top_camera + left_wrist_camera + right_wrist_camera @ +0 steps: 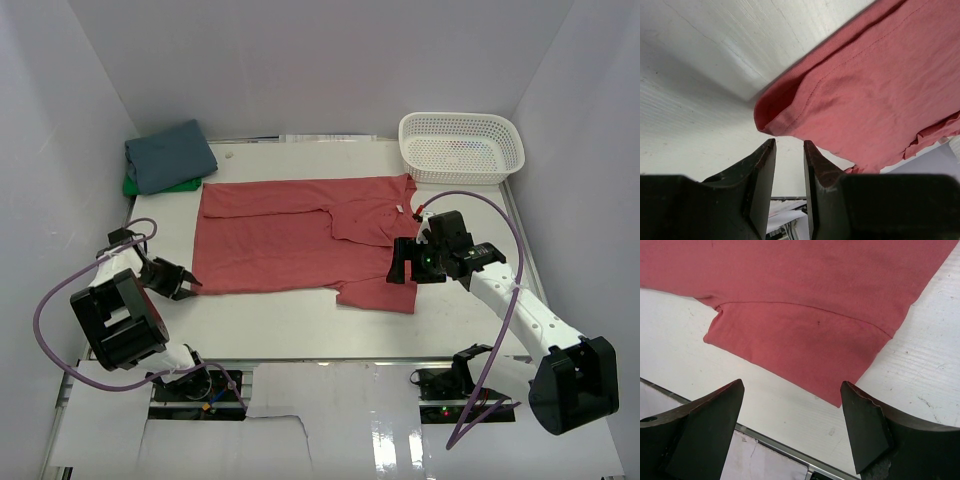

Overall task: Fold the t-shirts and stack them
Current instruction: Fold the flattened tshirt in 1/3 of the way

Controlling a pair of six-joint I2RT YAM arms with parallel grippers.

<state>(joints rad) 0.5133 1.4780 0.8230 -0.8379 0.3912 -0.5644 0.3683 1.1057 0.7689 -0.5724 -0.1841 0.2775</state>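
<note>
Black fingers of the left end effector (pixel 789 145) stand narrowly parted and empty, just short of the coral-red short-sleeved cloth t-shirt (pixel 290 235), which lies flat mid-surface, partly folded. The right end effector (pixel 791 385) gapes wide, holding nothing, over the near sleeve. Far left, a folded slate-blue shirt (pixel 170 155) tops a bright green shirt (pixel 150 187), which is mostly hidden; both look done. The bare white surface (pixel 300 320) gives room along the near edge. A white plastic mesh basket (pixel 460 118) crowds the collar.

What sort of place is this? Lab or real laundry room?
Probably a lab test cell: bare white walls box in a white tabletop, with a coral-red cloth t-shirt laid out and a white plastic mesh basket at the far right corner.
</note>
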